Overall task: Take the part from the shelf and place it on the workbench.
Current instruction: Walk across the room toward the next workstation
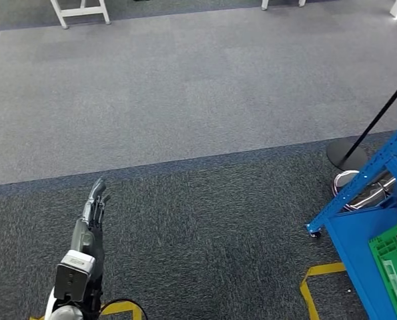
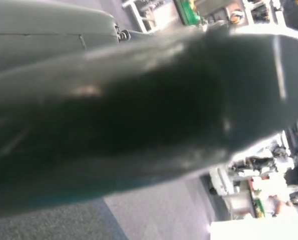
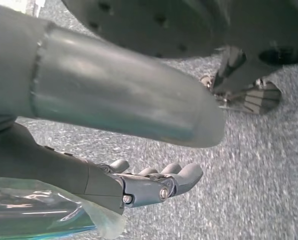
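My left hand is raised over the dark carpet at the lower left, with its fingers stretched forward and nothing in them. In the left wrist view the left hand is a dark blur close to the lens. My right hand hangs above the carpet with straight fingers; its thick thumb stands apart and only carpet shows between them. A clear plastic film lies beside the base of those fingers; I cannot tell what it is. The blue shelf stands at the right edge, well away from my left hand. No part can be made out.
A green crate sits on the shelf's low deck. A black stand with a round base and shiny metal posts are just beyond the shelf. Yellow floor tape runs beside it. White table legs stand far off.
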You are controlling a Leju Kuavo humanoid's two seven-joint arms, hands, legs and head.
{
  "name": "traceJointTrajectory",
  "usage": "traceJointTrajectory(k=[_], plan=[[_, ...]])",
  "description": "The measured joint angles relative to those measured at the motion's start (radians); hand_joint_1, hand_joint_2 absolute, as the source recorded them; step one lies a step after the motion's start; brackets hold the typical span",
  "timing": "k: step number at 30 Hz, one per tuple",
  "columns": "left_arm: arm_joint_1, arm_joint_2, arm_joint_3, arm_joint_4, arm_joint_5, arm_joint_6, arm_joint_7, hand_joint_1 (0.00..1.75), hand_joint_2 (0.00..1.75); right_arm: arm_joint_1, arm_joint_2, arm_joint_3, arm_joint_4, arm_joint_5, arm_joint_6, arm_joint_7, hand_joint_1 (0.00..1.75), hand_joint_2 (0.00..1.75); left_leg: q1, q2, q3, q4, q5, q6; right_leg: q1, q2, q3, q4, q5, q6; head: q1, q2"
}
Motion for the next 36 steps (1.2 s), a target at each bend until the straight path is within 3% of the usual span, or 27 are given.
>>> traceJointTrajectory(k=[2, 4, 6, 7, 8, 9, 10, 11, 13, 14, 15, 17, 18, 20, 22, 23, 24, 25, 27, 28, 30, 31, 33, 34, 36], plan=[[0.000, 0.000, 0.003, -0.002, 0.000, 0.001, 0.000, 0.00, 0.00, -0.001, -0.001, 0.000, 0.000, 0.001, 0.000, 0.002, 0.00, 0.00, 0.000, 0.018, 0.006, -0.002, -0.002, -0.010, 0.003, 0.022, -0.002, 0.000, 0.002, -0.016, -0.004, 0.000], [0.000, 0.000, 0.008, -0.002, 0.003, 0.003, 0.000, 0.00, 0.00, 0.001, -0.002, -0.001, 0.000, 0.003, -0.001, 0.006, 0.00, 0.00, 0.006, -0.011, 0.002, 0.021, -0.025, -0.021, 0.002, 0.046, -0.002, -0.003, 0.006, -0.029, -0.006, 0.000], [0.002, 0.000, 0.016, -0.003, 0.009, 0.006, 0.000, 0.00, 0.00, -0.001, -0.002, -0.002, 0.000, 0.005, -0.003, 0.009, 0.00, 0.00, 0.011, -0.072, -0.040, 0.123, -0.087, -0.027, 0.001, 0.072, -0.002, -0.005, 0.010, -0.038, -0.010, 0.000], [0.005, 0.000, 0.022, -0.003, 0.011, 0.008, -0.001, 0.00, 0.00, -0.002, -0.002, -0.002, 0.000, 0.005, -0.004, 0.009, 0.00, 0.00, 0.011, -0.091, -0.073, 0.196, -0.122, -0.026, 0.002, 0.086, -0.002, -0.005, 0.010, -0.041, -0.011, 0.000], [0.007, 0.000, 0.028, -0.002, 0.013, 0.009, -0.002, 0.00, 0.00, -0.003, -0.002, -0.004, 0.000, 0.005, -0.005, 0.007, 0.00, 0.00, 0.010, -0.098, -0.104, 0.260, -0.146, -0.025, 0.004, 0.101, -0.003, -0.005, 0.011, -0.043, -0.011, 0.000], [0.008, 0.000, 0.034, -0.002, 0.015, 0.010, -0.003, 0.00, 0.00, -0.003, -0.002, -0.006, 0.000, 0.005, -0.006, 0.005, 0.00, 0.00, 0.010, -0.101, -0.124, 0.296, -0.149, -0.022, 0.007, 0.117, -0.002, -0.005, 0.011, -0.044, -0.011, 0.000], [0.008, 0.000, 0.039, -0.002, 0.017, 0.010, -0.004, 0.00, 0.00, -0.002, -0.002, -0.008, 0.000, 0.005, -0.007, 0.002, 0.00, 0.00, 0.009, -0.104, -0.127, 0.293, -0.132, -0.017, 0.009, 0.132, -0.002, -0.005, 0.011, -0.045, -0.011, 0.000], [0.009, 0.000, 0.044, -0.002, 0.019, 0.010, -0.005, 0.00, 0.00, -0.001, -0.002, -0.010, 0.000, 0.005, -0.008, -0.001, 0.00, 0.00, 0.008, -0.110, -0.112, 0.251, -0.096, -0.012, 0.010, 0.148, 0.000, -0.004, 0.012, -0.045, -0.011, 0.000], [0.009, -0.002, 0.053, -0.002, 0.021, 0.010, -0.007, 0.00, 0.00, -0.001, -0.002, -0.014, 0.000, 0.004, -0.013, -0.009, 0.00, 0.00, 0.005, -0.150, -0.059, 0.117, -0.019, 0.002, 0.013, 0.177, 0.002, -0.002, 0.012, -0.044, -0.011, 0.000], [0.009, -0.004, 0.058, -0.002, 0.021, 0.010, -0.008, 0.00, 0.00, -0.003, -0.001, -0.017, -0.001, 0.003, -0.020, -0.012, 0.00, 0.00, 0.005, -0.171, -0.037, 0.062, 0.002, 0.006, 0.013, 0.190, -0.001, 0.000, 0.013, -0.041, -0.011, 0.000], [0.008, -0.006, 0.062, -0.002, 0.020, 0.008, -0.009, 0.00, 0.00, -0.006, 0.002, -0.019, -0.001, 0.002, -0.030, -0.013, 0.00, 0.00, 0.005, -0.186, -0.026, 0.032, 0.009, 0.008, 0.012, 0.201, -0.005, 0.001, 0.014, -0.036, -0.010, 0.000], [0.002, -0.015, 0.066, -0.001, 0.015, 0.001, -0.007, 0.00, 0.00, -0.012, 0.014, -0.025, -0.002, -0.003, -0.058, -0.005, 0.00, 0.00, 0.003, -0.179, -0.022, 0.014, 0.008, 0.010, 0.008, 0.223, -0.018, -0.001, 0.020, -0.023, -0.011, 0.000], [-0.005, -0.020, 0.065, 0.001, 0.012, -0.006, -0.005, 0.00, 0.00, -0.015, 0.019, -0.029, -0.003, -0.007, -0.068, 0.000, 0.00, 0.00, 0.003, -0.168, -0.021, 0.009, 0.013, 0.013, 0.006, 0.220, -0.024, 0.001, 0.020, -0.018, -0.010, 0.000], [-0.022, -0.032, 0.064, 0.006, 0.009, -0.022, -0.003, 0.00, 0.00, -0.025, 0.024, -0.039, -0.004, -0.017, -0.073, 0.009, 0.00, 0.00, 0.006, -0.142, -0.017, -0.004, 0.021, 0.022, 0.009, 0.174, -0.051, 0.044, -0.006, -0.011, -0.007, 0.000], [-0.035, -0.041, 0.063, 0.016, 0.011, -0.037, -0.002, 0.00, 0.00, -0.038, 0.027, -0.049, -0.007, -0.024, -0.067, 0.018, 0.00, 0.00, 0.005, -0.110, -0.017, -0.008, 0.023, 0.026, 0.009, 0.115, -0.107, 0.160, -0.067, -0.004, -0.004, 0.000], [-0.040, -0.044, 0.063, 0.022, 0.012, -0.044, -0.003, 0.00, 0.00, -0.044, 0.029, -0.054, -0.008, -0.026, -0.063, 0.024, 0.00, 0.00, 0.004, -0.093, -0.017, -0.008, 0.022, 0.027, 0.007, 0.103, -0.138, 0.224, -0.093, 0.001, -0.004, 0.000], [-0.045, -0.048, 0.063, 0.029, 0.013, -0.052, -0.004, 0.00, 0.00, -0.046, 0.030, -0.058, -0.009, -0.025, -0.060, 0.031, 0.00, 0.00, 0.004, -0.077, -0.017, -0.008, 0.021, 0.027, 0.005, 0.095, -0.156, 0.265, -0.105, 0.005, -0.005, 0.000], [-0.051, -0.052, 0.063, 0.034, 0.015, -0.059, -0.005, 0.00, 0.00, -0.046, 0.030, -0.063, -0.009, -0.024, -0.058, 0.038, 0.00, 0.00, 0.004, -0.063, -0.016, -0.007, 0.020, 0.026, 0.003, 0.090, -0.158, 0.272, -0.100, 0.008, -0.004, 0.000], [-0.057, -0.059, 0.063, 0.042, 0.019, -0.070, -0.006, 0.00, 0.00, -0.044, 0.029, -0.072, -0.011, -0.022, -0.057, 0.047, 0.00, 0.00, 0.005, -0.038, -0.014, -0.005, 0.015, 0.021, -0.001, 0.071, -0.102, 0.177, -0.046, 0.012, -0.004, 0.000], [-0.060, -0.063, 0.063, 0.045, 0.021, -0.073, -0.006, 0.00, 0.00, -0.044, 0.029, -0.076, -0.012, -0.021, -0.057, 0.048, 0.00, 0.00, 0.003, -0.026, -0.012, -0.003, 0.011, 0.015, 0.001, 0.046, -0.063, 0.108, -0.023, 0.013, -0.004, 0.000], [-0.064, -0.067, 0.063, 0.052, 0.023, -0.076, -0.006, 0.00, 0.00, -0.048, 0.029, -0.085, -0.016, -0.020, -0.059, 0.045, 0.00, 0.00, -0.002, -0.004, -0.011, 0.005, 0.002, 0.004, 0.005, 0.016, -0.011, 0.019, -0.002, 0.001, -0.006, 0.000], [-0.067, -0.068, 0.064, 0.056, 0.023, -0.078, -0.005, 0.00, 0.00, -0.050, 0.029, -0.090, -0.018, -0.020, -0.060, 0.043, 0.00, 0.00, -0.005, 0.005, -0.010, 0.007, -0.002, -0.001, 0.008, 0.013, -0.006, 0.008, -0.005, -0.007, -0.009, 0.000], [-0.073, -0.070, 0.064, 0.063, 0.025, -0.079, -0.005, 0.00, 0.00, -0.049, 0.029, -0.098, -0.019, -0.021, -0.060, 0.035, 0.00, 0.00, -0.003, 0.019, -0.006, 0.011, -0.009, -0.008, 0.008, 0.038, -0.007, 0.008, -0.004, -0.024, -0.012, 0.000], [-0.075, -0.071, 0.064, 0.066, 0.026, -0.080, -0.005, 0.00, 0.00, -0.048, 0.029, -0.101, -0.019, -0.022, -0.059, 0.029, 0.00, 0.00, 0.000, 0.006, -0.007, 0.021, -0.019, -0.013, 0.008, 0.049, -0.007, 0.008, -0.003, -0.029, -0.014, 0.000], [-0.077, -0.073, 0.066, 0.069, 0.028, -0.081, -0.005, 0.00, 0.00, -0.049, 0.029, -0.107, -0.020, -0.026, -0.057, 0.019, 0.00, 0.00, 0.005, -0.048, -0.036, 0.095, -0.068, -0.020, 0.005, 0.072, -0.006, 0.007, -0.001, -0.040, -0.017, 0.000]])
